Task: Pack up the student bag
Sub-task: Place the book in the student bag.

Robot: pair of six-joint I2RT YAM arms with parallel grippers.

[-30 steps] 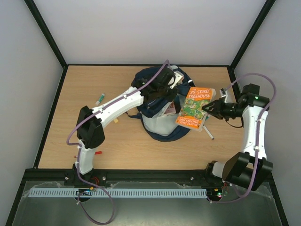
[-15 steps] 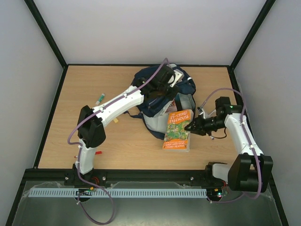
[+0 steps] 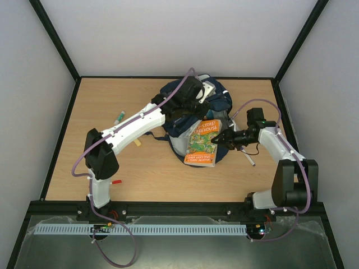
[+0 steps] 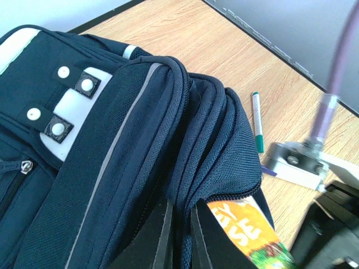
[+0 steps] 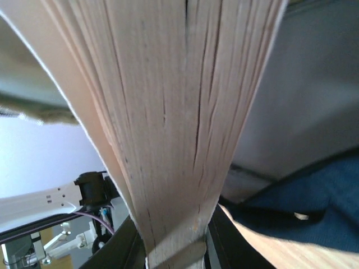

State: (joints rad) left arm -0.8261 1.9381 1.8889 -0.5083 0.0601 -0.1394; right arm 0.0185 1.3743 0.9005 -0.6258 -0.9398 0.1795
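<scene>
The large navy blue fabric backpack [image 3: 223, 104] lies front side up on the far middle of the wooden table [image 3: 140, 168]. Its mouth faces the near edge and gapes on pale lining. Thin pale stripes run along its zip panels, and a white-grey patch [image 4: 70, 106] carries dark snap tabs. An orange paperback book [image 3: 202, 143] is held tilted over the mouth.

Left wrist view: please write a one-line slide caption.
Left end effector pinching the rim of the navy backpack, an orange book at its opening.
</scene>
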